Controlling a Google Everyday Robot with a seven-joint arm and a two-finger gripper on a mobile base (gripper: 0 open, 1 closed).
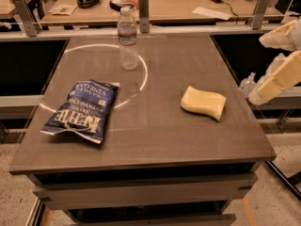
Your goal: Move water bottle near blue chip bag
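The water bottle [127, 37] stands upright at the far middle of the table, clear and ribbed, with a white cap and a white-and-red label band. The blue chip bag [82, 108] lies flat at the near left, dark blue and crinkled, with white lettering. Bottle and bag are well apart. My gripper [256, 68] hangs off the table's right side, beyond its edge, open and empty, far from both the bottle and the bag.
A yellow sponge [203, 102] lies on the right half of the table [160, 140]. A small clear bottle [246, 84] stands off the table at the right. A railing and a cluttered desk [169, 4] run behind the far edge.
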